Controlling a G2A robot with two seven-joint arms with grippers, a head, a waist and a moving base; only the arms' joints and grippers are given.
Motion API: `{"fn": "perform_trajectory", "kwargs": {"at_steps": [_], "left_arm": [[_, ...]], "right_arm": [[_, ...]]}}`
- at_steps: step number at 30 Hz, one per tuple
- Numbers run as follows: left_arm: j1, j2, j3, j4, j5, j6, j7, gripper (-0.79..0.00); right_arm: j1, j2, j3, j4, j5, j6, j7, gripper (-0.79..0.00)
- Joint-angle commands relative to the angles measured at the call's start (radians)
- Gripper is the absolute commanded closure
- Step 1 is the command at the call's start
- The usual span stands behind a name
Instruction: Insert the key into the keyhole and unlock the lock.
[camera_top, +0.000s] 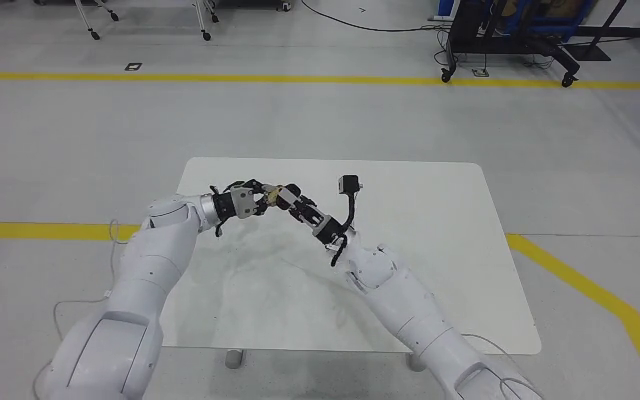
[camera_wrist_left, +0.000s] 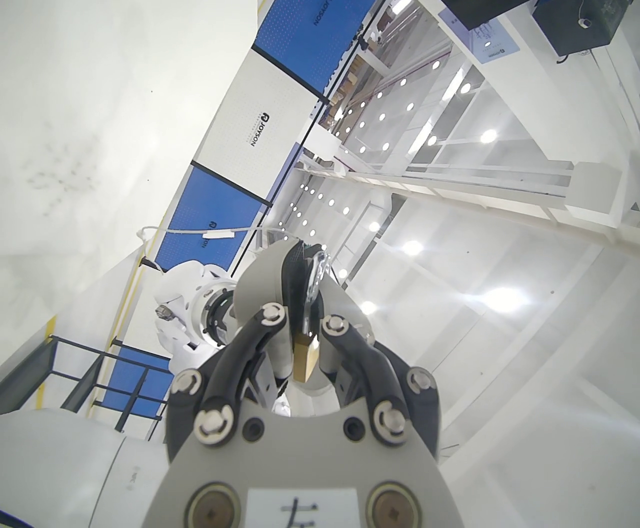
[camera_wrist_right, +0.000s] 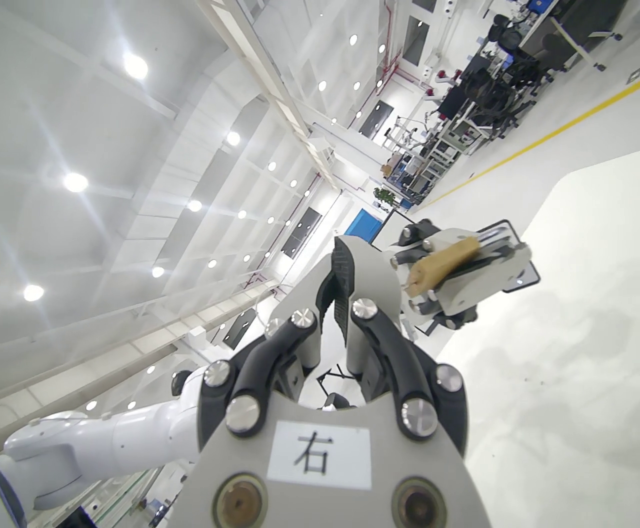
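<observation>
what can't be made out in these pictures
- Key: right wrist view, black pads of the right gripper are pressed shut; anything between them is hidden.
- Keyhole: right wrist view, end face of the small brass padlock in the left gripper is too small and blurred.
- Top view: whether the two grippers touch is too small to tell.

lock (camera_wrist_left: 306, 357): dull brass | shackle (camera_wrist_left: 316, 272): shiny metal | table (camera_top: 440, 210): smooth matt white

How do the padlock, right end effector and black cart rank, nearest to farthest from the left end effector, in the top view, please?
1. padlock: held in the left end effector.
2. right end effector: just beside it, above the table.
3. black cart: on the floor, far beyond the table.
</observation>
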Motion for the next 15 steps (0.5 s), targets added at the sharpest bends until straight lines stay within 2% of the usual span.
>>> {"fn": "perform_trajectory", "kwargs": {"at_steps": [1, 6, 8, 10, 12, 15], "left_arm": [[-0.003, 0.001, -0.001, 0.006, 0.0, -0.003, -0.007, 0.0], [-0.006, 0.002, -0.008, 0.015, -0.009, -0.019, -0.012, 0.0], [-0.006, 0.003, -0.014, 0.012, -0.013, -0.053, 0.0, 0.0], [-0.003, 0.005, -0.019, 0.003, -0.011, -0.102, 0.016, 0.0], [0.004, 0.008, -0.029, -0.02, -0.009, -0.185, 0.035, 0.0], [0.021, 0.012, -0.042, -0.044, -0.015, -0.253, 0.035, 0.0]], "right_arm": [[0.003, -0.004, -0.006, 0.005, -0.011, 0.008, -0.02, 0.0], [0.001, -0.009, -0.009, 0.0, -0.04, 0.005, -0.049, 0.0], [-0.011, -0.007, -0.008, -0.018, -0.018, -0.019, -0.021, 0.0], [-0.02, -0.003, 0.0, -0.032, 0.012, -0.032, 0.027, -0.231], [-0.032, 0.004, 0.012, -0.053, 0.084, -0.032, 0.112, -0.286], [-0.037, 0.015, 0.034, -0.068, 0.178, 0.003, 0.234, -0.277]]}}
